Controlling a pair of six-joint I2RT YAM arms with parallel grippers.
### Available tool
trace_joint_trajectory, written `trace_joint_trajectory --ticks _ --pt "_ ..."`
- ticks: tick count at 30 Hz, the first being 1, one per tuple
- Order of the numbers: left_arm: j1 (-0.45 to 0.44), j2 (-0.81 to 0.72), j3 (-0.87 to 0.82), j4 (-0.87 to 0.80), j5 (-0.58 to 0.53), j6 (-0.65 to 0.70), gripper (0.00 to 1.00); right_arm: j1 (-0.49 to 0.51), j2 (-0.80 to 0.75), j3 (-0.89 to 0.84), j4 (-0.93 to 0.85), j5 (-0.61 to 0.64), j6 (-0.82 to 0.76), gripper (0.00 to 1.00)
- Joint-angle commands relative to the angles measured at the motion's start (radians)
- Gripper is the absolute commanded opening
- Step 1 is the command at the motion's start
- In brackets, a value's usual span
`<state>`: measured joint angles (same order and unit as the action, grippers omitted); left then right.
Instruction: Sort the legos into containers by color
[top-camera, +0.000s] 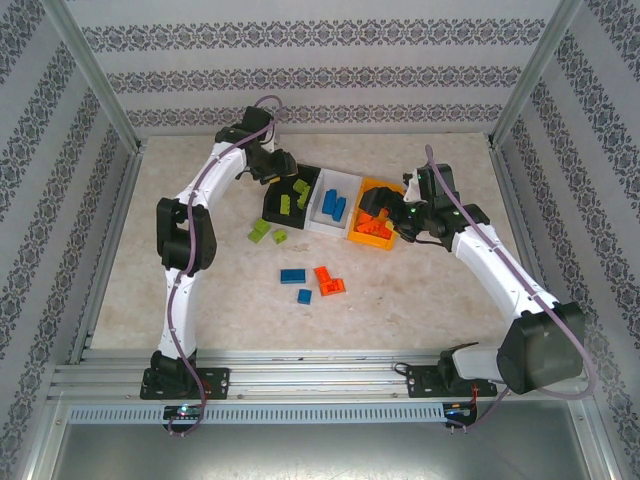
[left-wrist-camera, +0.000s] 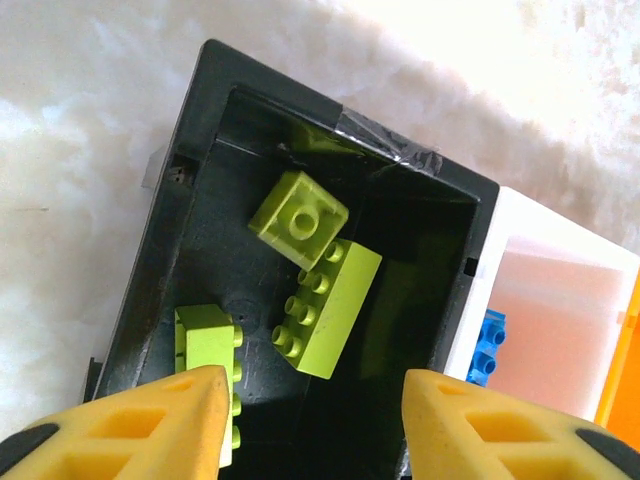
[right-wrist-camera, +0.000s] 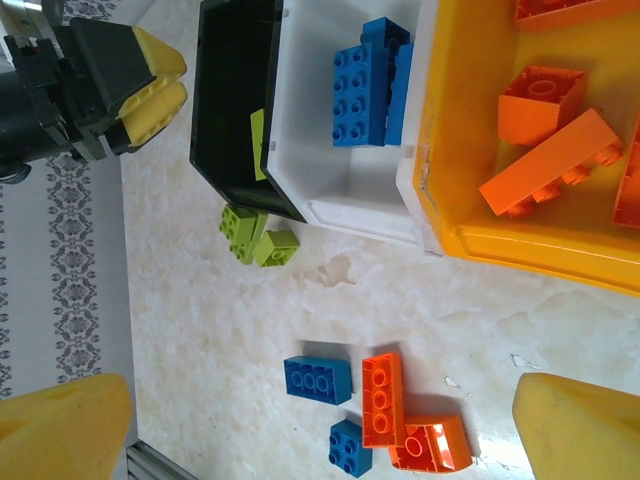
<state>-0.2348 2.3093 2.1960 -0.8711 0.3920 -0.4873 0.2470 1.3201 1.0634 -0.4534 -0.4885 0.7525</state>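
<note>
Left gripper (left-wrist-camera: 312, 400) is spread and empty, and I'm hovering it over the black bin (left-wrist-camera: 195, 140), three lime bricks (left-wrist-camera: 325, 305) just ahead of its tips. Right gripper (right-wrist-camera: 320, 420) is wide apart, holding nothing. Two blue bricks (right-wrist-camera: 317, 379) and two orange bricks (right-wrist-camera: 382, 398) lie on the table between its jaws, with the orange-yellow bin (right-wrist-camera: 520, 250) ahead to its right.
</note>
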Motion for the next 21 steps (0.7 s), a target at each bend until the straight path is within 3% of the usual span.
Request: trace_joint_trajectory --ticks 1,8,11,18,21 --pt "-0.006 -0.033 0.017 -0.052 -0.012 0.005 0.5 0.012 0.014 0.002 -0.001 -0.023 -0.021 0.98" --pt "-0.016 -0.091 -0.012 -0.08 -0.038 0.025 0.52 0.029 0.065 0.048 -0.026 -0.027 -0.054 0.95" --pt "-0.033 -0.138 -0.052 -0.101 -0.062 0.059 0.53 0.058 0.134 0.125 -0.195 0.021 -0.137 0.89" --pt "-0.057 -0.348 -0.376 -0.031 -0.111 0.079 0.54 0.24 0.387 0.308 -0.571 0.14 -0.411 0.9" --pt "-0.057 -0.424 -0.516 0.007 -0.121 0.063 0.54 0.327 0.447 0.33 -0.574 0.202 -0.447 0.9"
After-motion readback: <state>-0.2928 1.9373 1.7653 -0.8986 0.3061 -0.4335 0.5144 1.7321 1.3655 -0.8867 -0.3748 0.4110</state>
